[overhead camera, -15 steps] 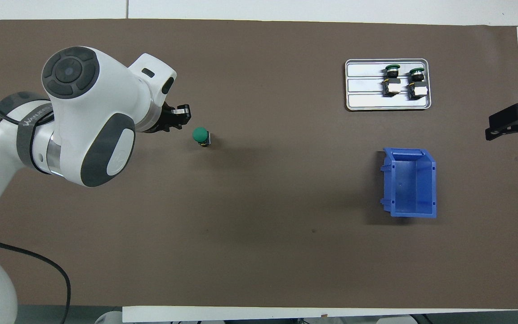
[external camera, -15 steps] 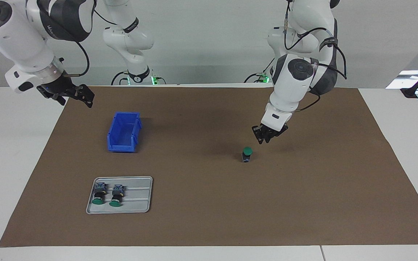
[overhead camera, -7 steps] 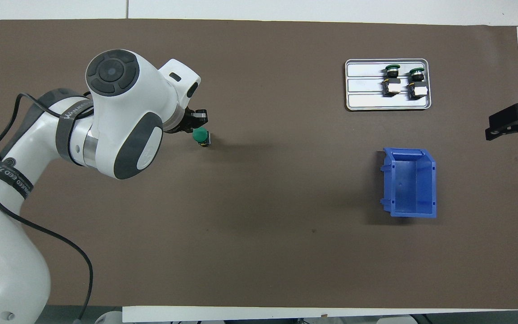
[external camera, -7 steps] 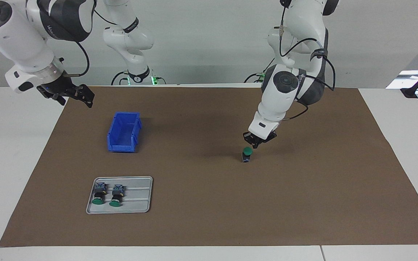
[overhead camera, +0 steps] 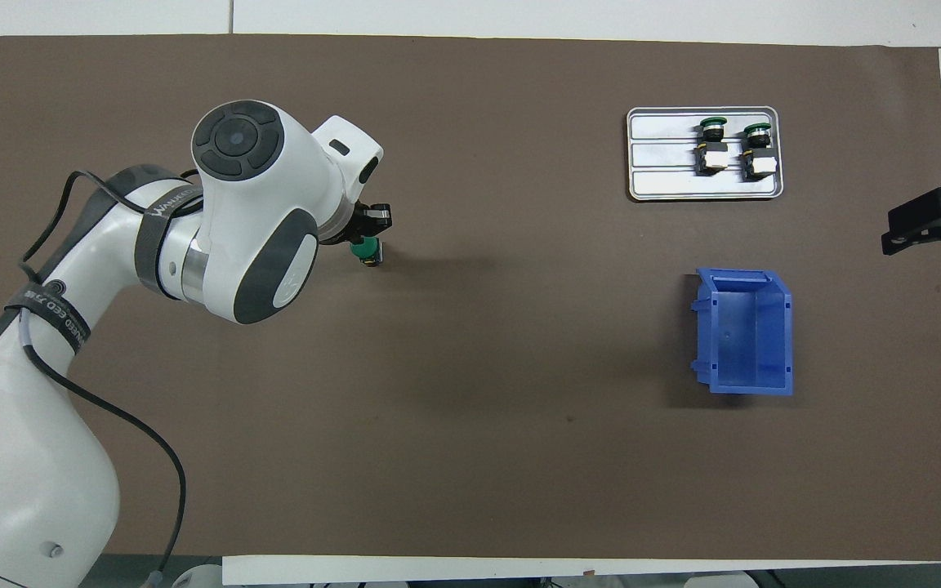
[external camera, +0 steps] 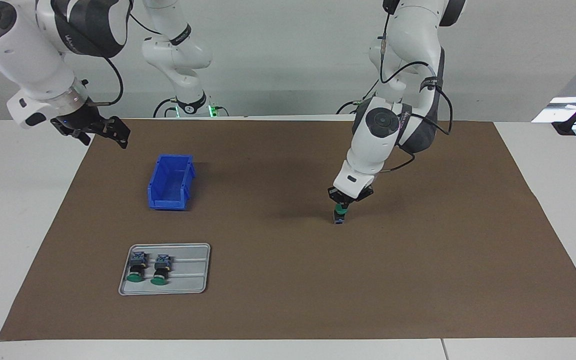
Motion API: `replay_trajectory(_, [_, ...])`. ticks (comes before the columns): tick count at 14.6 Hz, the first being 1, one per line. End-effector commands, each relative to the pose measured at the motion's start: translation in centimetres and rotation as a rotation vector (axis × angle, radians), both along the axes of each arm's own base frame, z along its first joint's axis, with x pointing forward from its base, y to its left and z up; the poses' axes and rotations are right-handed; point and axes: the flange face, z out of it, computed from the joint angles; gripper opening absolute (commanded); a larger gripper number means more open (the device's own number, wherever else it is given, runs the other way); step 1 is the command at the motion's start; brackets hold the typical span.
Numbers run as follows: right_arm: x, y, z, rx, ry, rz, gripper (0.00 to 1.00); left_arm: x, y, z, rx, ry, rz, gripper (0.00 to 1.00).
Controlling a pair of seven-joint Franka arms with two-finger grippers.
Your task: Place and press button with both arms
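A green-capped button [external camera: 339, 215] stands upright on the brown mat [external camera: 288, 280], toward the left arm's end of the table; it also shows in the overhead view [overhead camera: 370, 251]. My left gripper [external camera: 342, 202] is shut and comes down from above, its tips on the green cap. In the overhead view the left gripper [overhead camera: 363, 234] partly covers the cap. My right gripper [external camera: 113, 132] waits in the air over the mat's edge at the right arm's end, and shows in the overhead view [overhead camera: 924, 222] too.
A grey tray [external camera: 188, 287] holds two more green-capped buttons lying on their sides [external camera: 149, 267]; it shows in the overhead view [overhead camera: 666, 155]. A blue open bin [external camera: 170, 182] stands nearer to the robots than the tray, also in the overhead view [overhead camera: 744, 335].
My left gripper has moved from beside the button to over it and come down onto the green cap. The button, the tray, the bin and the right arm have not moved.
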Motion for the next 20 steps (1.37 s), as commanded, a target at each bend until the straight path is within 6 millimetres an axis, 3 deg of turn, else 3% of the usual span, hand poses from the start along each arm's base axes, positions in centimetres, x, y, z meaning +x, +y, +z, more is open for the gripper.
replay_trajectory(1, [-0.7, -0.1, 0.0, 0.008, 0.003, 0.015, 0.99, 0.2, -0.6, -1.2, 0.019, -0.006, 0.0, 0.0])
replay_trajectory(17, [-0.7, -0.1, 0.0, 0.009, 0.003, 0.015, 0.99, -0.8, -0.3, -4.4, 0.026, 0.004, -0.008, 0.0])
replay_trajectory(20, [-0.7, -0.1, 0.0, 0.008, 0.003, 0.015, 0.99, -0.2, -0.4, -2.6, 0.008, -0.015, 0.0, 0.03])
